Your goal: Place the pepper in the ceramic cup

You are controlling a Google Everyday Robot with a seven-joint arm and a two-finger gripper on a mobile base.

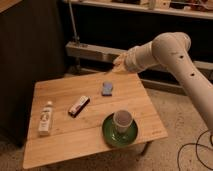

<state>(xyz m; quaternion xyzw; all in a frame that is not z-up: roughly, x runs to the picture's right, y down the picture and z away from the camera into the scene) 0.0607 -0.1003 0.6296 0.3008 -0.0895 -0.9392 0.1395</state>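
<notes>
The pincer (119, 62) hangs high over the bench (its grip cannot be told, no pepper plainly visible), with the ceramic cup (122, 120) well below it, toward the camera, on a green saucer (111, 136). Releasing off-centre would likely land the pepper on the saucer.

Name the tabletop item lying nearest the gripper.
The ceramic cup, on the green saucer, which the gripper hovers high above; the snack bar, white bottle and small blue packet sit farther off.
</notes>
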